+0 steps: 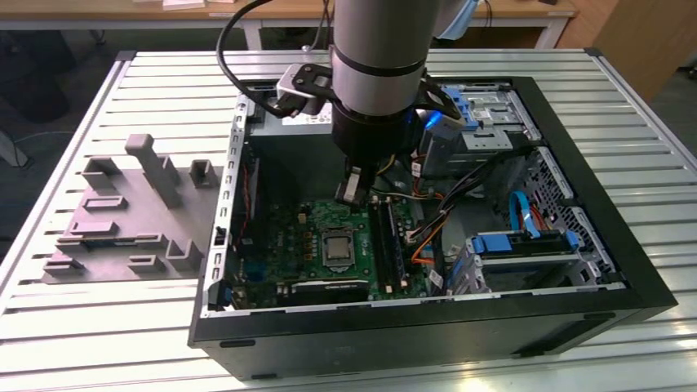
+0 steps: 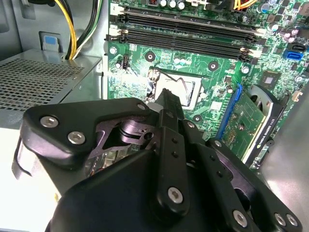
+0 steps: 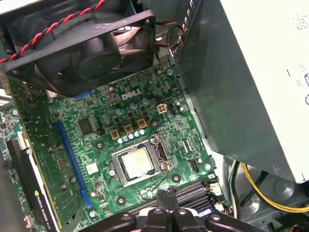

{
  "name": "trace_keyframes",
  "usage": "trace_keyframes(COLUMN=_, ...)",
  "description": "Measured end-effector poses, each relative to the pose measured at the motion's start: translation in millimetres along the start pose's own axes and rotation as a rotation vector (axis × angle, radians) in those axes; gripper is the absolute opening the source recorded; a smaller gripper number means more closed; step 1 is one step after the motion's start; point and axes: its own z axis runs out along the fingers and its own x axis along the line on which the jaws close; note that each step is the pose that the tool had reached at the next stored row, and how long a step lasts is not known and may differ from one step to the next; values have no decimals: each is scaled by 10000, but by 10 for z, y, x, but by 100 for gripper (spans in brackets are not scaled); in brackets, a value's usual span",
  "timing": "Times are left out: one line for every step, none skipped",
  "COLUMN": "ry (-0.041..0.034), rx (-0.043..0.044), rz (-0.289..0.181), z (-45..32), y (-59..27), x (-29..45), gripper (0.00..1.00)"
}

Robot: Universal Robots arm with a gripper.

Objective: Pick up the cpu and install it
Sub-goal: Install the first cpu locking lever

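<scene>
Open space is lying directly above the socket point(image 3: 137, 163); the fan point(image 3: 91, 46), the power supply point(image 3: 251, 82) and the memory slots point(image 2: 186, 29) are crowding its surrounding sides.

Robotics lab or workshop: an open black computer case point(image 1: 436, 327) is lying on a slatted aluminium table point(image 1: 98, 343), with a robot arm point(image 1: 376, 73) reaching into it. A grey moulded fixture block point(image 1: 130, 220) is sitting beside the case, and wooden desks point(image 1: 283, 10) are standing behind.
</scene>
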Motion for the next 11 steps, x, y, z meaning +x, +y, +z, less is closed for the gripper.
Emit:
trace_keyframes(ry=0, rx=0, rz=-13, z=1, y=0, x=0, gripper=11)
trace_keyframes(ry=-1, rx=-3, rz=-102, z=7, y=0, x=0, gripper=11)
trace_keyframes(ry=7, rx=-7, rz=-275, z=12, y=0, x=0, gripper=11)
trace_keyframes(ry=17, rx=-11, rz=-407, z=18, y=-1, x=0, gripper=11)
trace_keyframes(ry=20, rx=-13, rz=-466, z=32, y=-7, x=-1, gripper=11)
trace_keyframes(ry=20, rx=-13, rz=-473, z=50, y=-12, x=-1, gripper=11)
trace_keyframes(ry=19, rx=-13, rz=-472, z=68, y=-15, x=-1, gripper=11)
trace_keyframes(ry=20, rx=-14, rz=-472, z=85, y=-19, x=-2, gripper=11)
trace_keyframes(ry=20, rx=-14, rz=-472, z=103, y=-23, x=-3, gripper=11)
trace_keyframes(ry=20, rx=-13, rz=-472, z=123, y=-27, x=-4, gripper=11)
trace_keyframes(ry=21, rx=-13, rz=-472, z=141, y=-31, x=-4, gripper=11)
